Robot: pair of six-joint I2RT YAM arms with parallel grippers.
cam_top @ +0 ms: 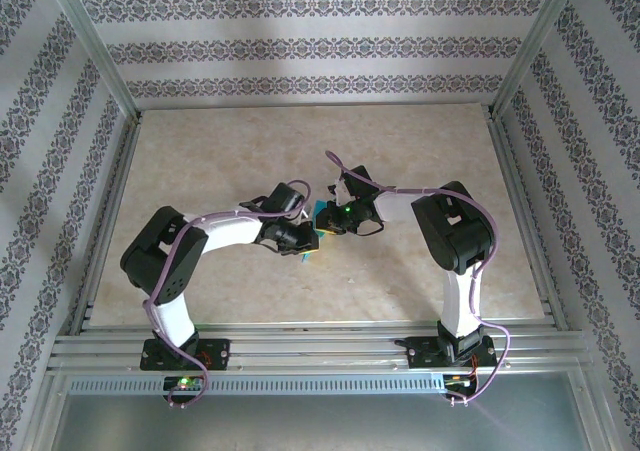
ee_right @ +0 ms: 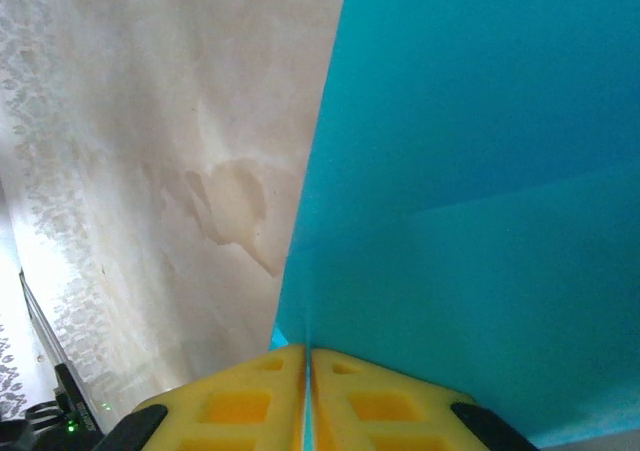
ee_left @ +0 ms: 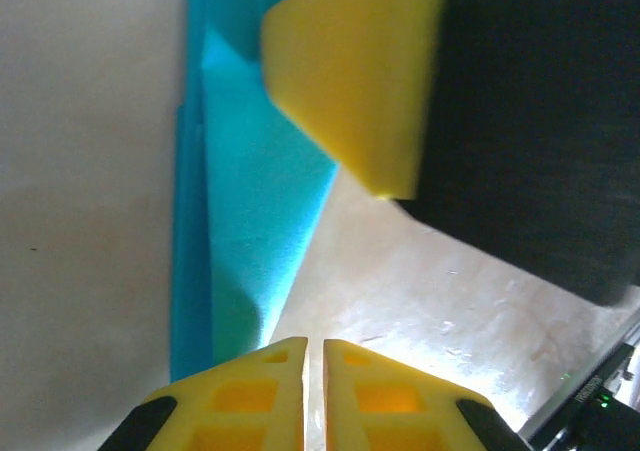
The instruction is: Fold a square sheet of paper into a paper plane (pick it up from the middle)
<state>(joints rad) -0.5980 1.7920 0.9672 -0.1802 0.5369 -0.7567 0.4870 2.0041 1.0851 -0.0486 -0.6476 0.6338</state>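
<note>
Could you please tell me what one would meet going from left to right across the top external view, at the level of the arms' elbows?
left arm → folded teal paper → right arm

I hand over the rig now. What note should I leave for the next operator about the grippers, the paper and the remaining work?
Right gripper: shut on the teal paper, whose edge runs into its fingertips.
Left gripper: slightly open, beside the paper's lower edge; I cannot tell whether it pinches it.
Paper: between both grippers, at the middle of the table.
Done: the paper is held, and overlapping folded layers with a crease show.
Left: the remaining folds; no finished plane shape is visible yet.
</note>
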